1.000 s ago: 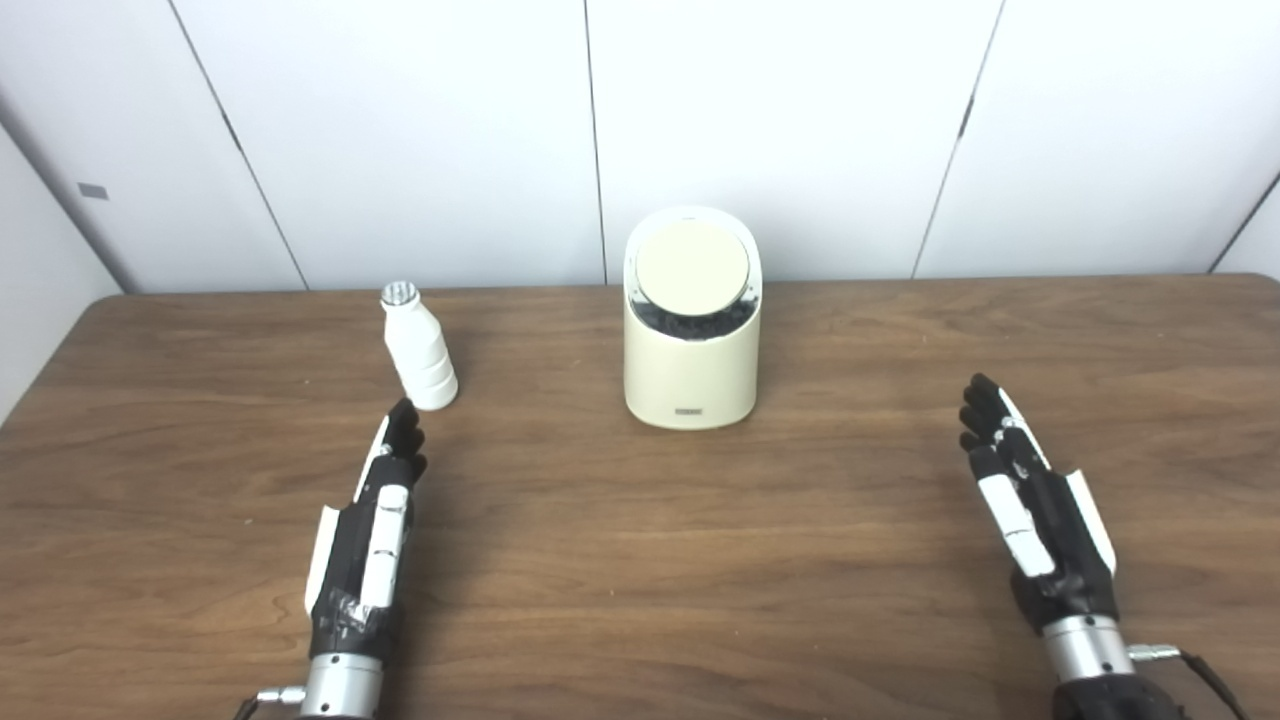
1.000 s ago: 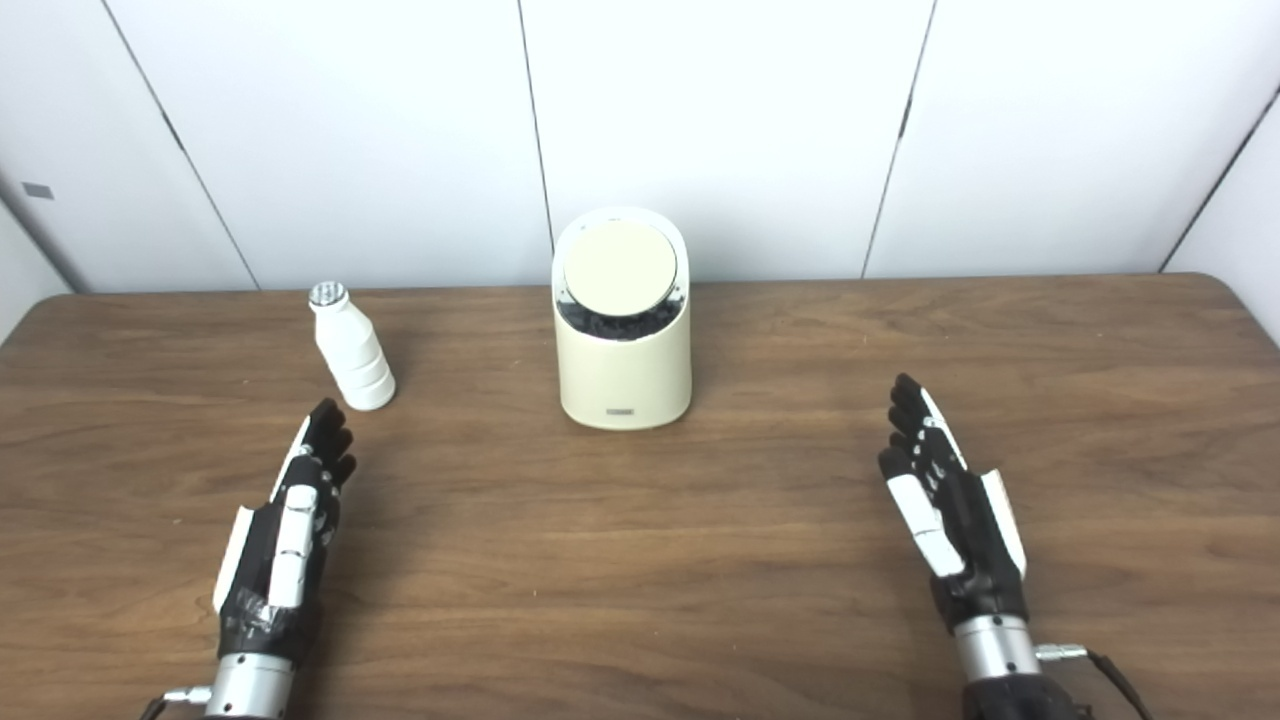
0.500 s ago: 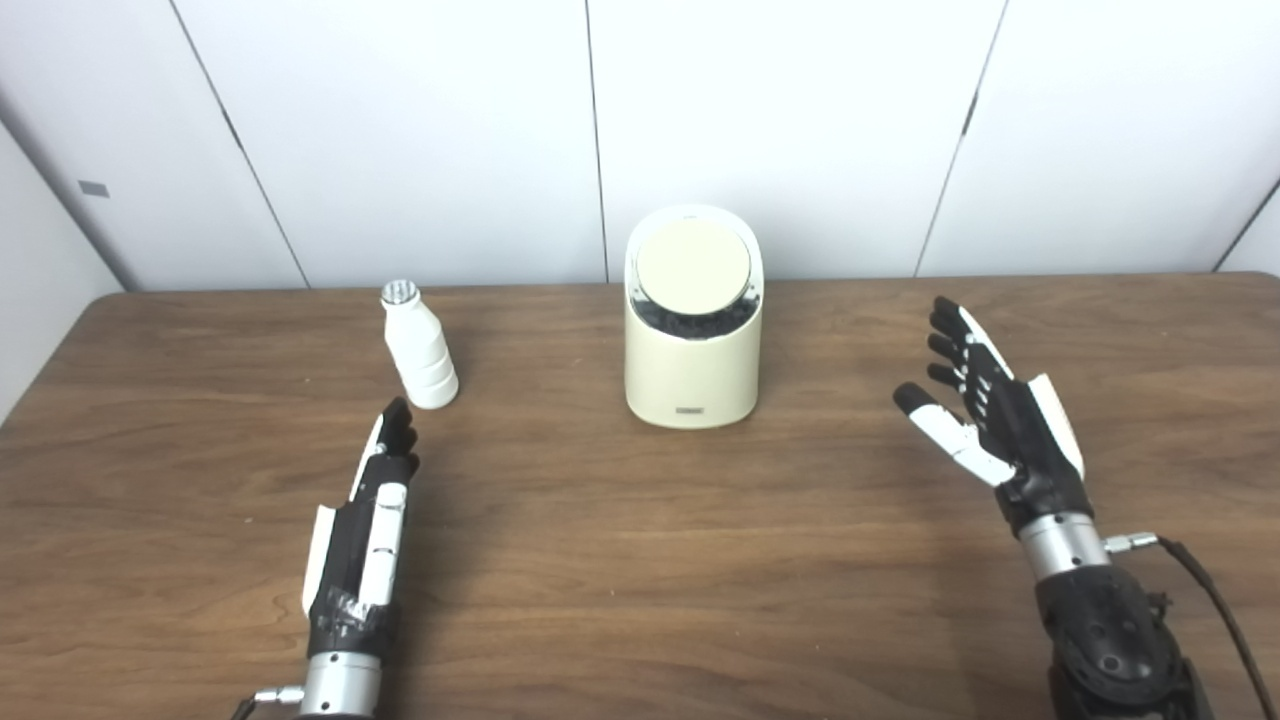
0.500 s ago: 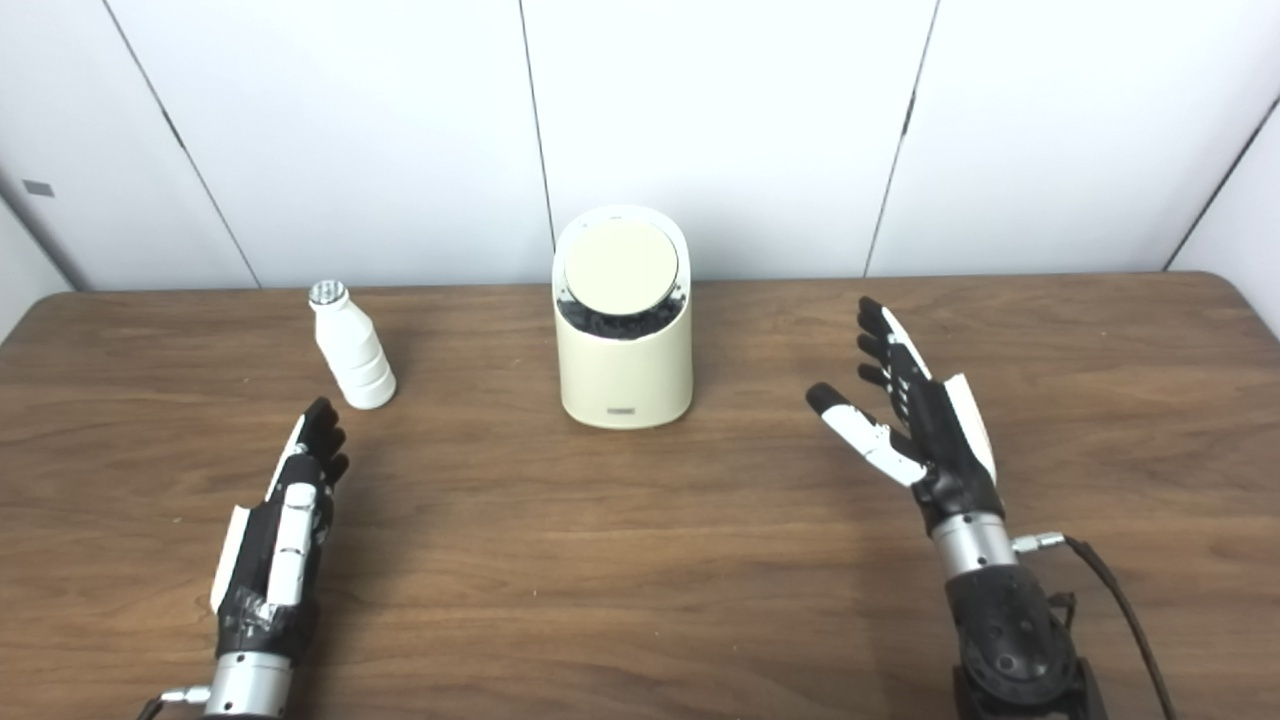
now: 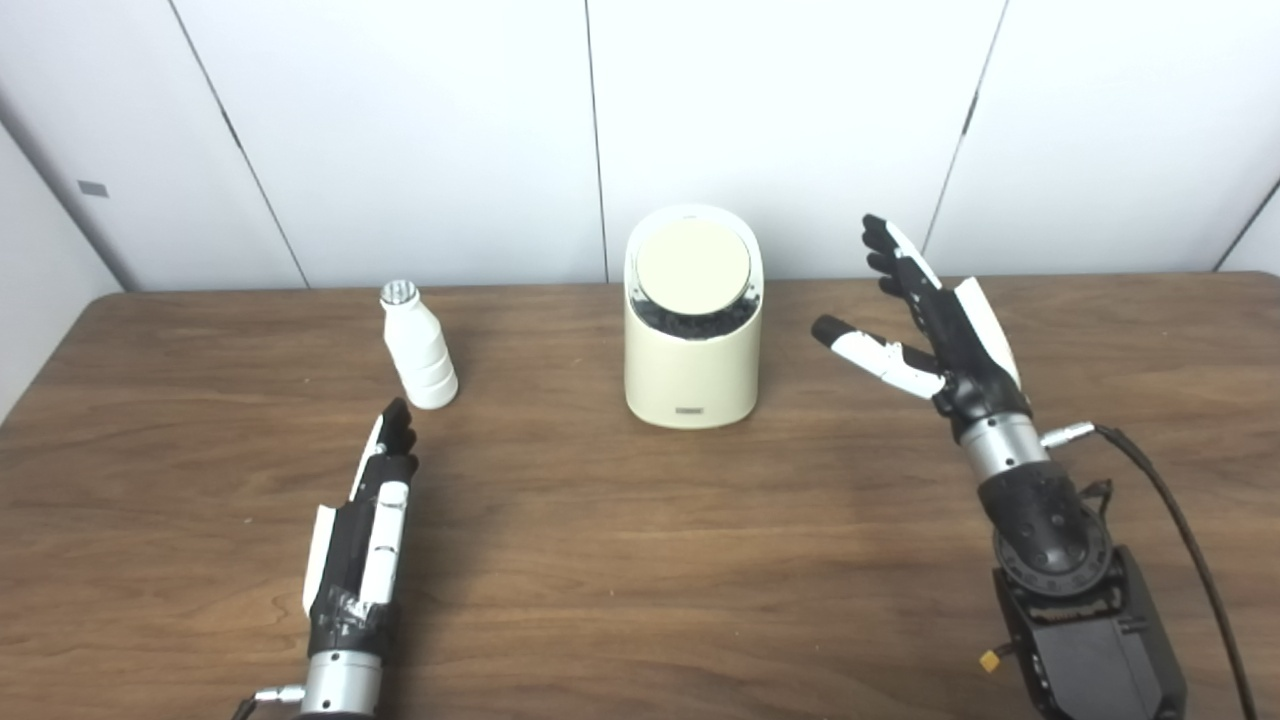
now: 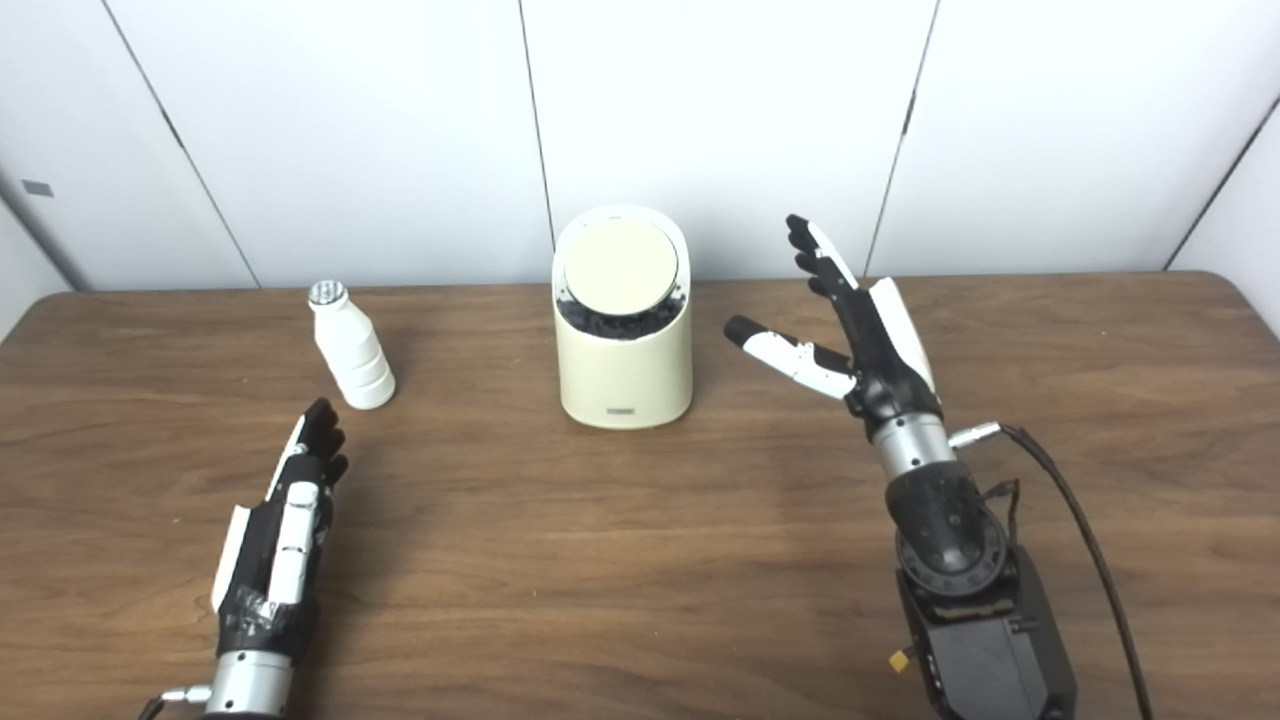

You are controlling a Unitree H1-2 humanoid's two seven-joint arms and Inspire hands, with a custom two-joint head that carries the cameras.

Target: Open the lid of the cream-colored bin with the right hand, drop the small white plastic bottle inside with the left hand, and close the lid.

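The cream-colored bin (image 5: 691,350) stands at the table's middle back, its round tilted lid (image 5: 693,266) down over a dark opening. A small white plastic bottle (image 5: 420,348) with a silver cap stands upright to the bin's left. My left hand (image 5: 365,525) is held open above the table just in front of the bottle, fingertips a little short of it. My right hand (image 5: 935,318) is raised above the table to the right of the bin, open, fingers spread upward and thumb pointing toward the bin, not touching it.
The wooden table (image 5: 640,560) ends at a white panelled wall (image 5: 400,130) just behind the bin. A black cable (image 5: 1180,520) trails from my right wrist over the table's right part.
My right hand has moved up and left toward the bin, thumb spreading out. The left hand, bottle and bin have stayed put.
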